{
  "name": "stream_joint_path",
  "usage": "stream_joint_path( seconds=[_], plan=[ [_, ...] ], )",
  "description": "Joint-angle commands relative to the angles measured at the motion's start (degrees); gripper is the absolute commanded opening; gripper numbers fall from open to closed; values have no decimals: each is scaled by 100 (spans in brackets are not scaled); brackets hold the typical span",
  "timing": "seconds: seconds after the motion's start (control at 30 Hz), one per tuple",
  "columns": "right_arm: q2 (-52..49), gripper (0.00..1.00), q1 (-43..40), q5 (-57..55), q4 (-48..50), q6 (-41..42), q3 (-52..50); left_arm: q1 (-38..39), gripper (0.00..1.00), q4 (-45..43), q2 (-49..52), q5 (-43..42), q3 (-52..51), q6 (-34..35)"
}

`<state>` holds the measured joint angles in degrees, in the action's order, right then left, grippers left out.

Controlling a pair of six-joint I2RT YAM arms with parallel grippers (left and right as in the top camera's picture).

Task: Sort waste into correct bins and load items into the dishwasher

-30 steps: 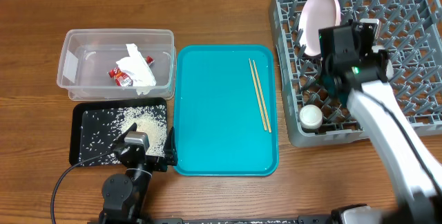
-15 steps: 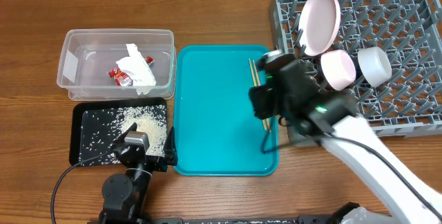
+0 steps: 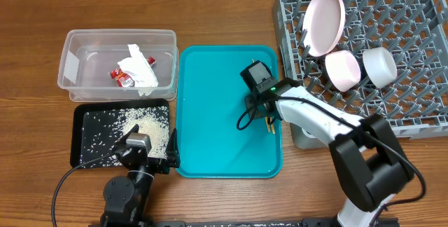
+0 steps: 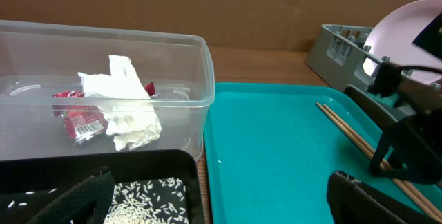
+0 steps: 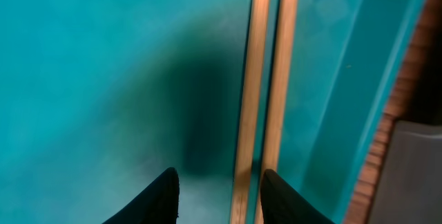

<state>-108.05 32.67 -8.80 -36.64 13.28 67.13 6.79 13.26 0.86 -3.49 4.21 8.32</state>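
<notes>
At mid-desk, on the right-hand strip of the teal serving tray point(image 3: 217, 115), two thin wooden chopsticks point(image 5: 250, 79) lie side by side, running from the far edge toward the near edge. The right gripper point(image 5: 219, 196) is low over them with its fingers spread. One stick sits between the tips and the other passes under the right-hand tip; contact cannot be told.

Far right corner: the grey plastic lattice dish rack point(image 3: 420, 45) holds a pale round plate point(image 3: 323, 20) on edge, a pale bowl point(image 3: 343, 69) and, beside it, a white bowl point(image 3: 380, 66).

Toward the left edge: the clear rectangular plastic tub point(image 3: 70, 66) holds a crumpled white napkin point(image 3: 140, 69) and a small red sauce packet point(image 3: 122, 78).

Near-left: the shallow black tray point(image 3: 80, 139) holds loose white rice point(image 3: 140, 125). The left gripper point(image 4: 221, 179) is at the tray's near edge with its fingers wide apart.
</notes>
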Motion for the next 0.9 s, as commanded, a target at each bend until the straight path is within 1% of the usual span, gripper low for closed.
stream_joint_path(
  seconds=[0.0, 0.1, 0.27, 0.3, 0.37, 0.4, 0.53, 0.57, 0.7, 0.87],
  plan=[
    [-129, 37, 11, -81, 74, 9, 0, 33, 100, -2, -55, -59, -20, -105],
    [-131, 24, 13, -74, 59, 2, 0, 33, 100, -4, -55, -59, -20, -105],
    [-133, 24, 17, -13, -4, -20, 0, 33, 100, -2, -55, -59, -20, -105],
    [-133, 21, 17, -9, -35, -17, 0, 33, 100, -2, -55, -59, -20, -105],
    [-133, 13, 17, 7, -133, -17, 0, 33, 100, -2, -55, -59, -20, -105],
    [-133, 11, 17, 9, -181, -17, 0, 33, 100, -4, -55, -59, -20, -105],
    [-133, 9, 22, 90, -424, -22, 0, 33, 100, -4, -55, -59, -20, -105],
    [-131, 4, 22, 114, -485, -20, 0, 33, 100, -2, -55, -59, -20, -105],
    [-33, 4, 22, 157, -826, -15, 175, 33, 100, -2, -55, -59, -20, -105],
    [599, 4, -52, -28, -1493, -15, 979, 33, 100, -2, -55, -59, -20, -105]
  ],
)
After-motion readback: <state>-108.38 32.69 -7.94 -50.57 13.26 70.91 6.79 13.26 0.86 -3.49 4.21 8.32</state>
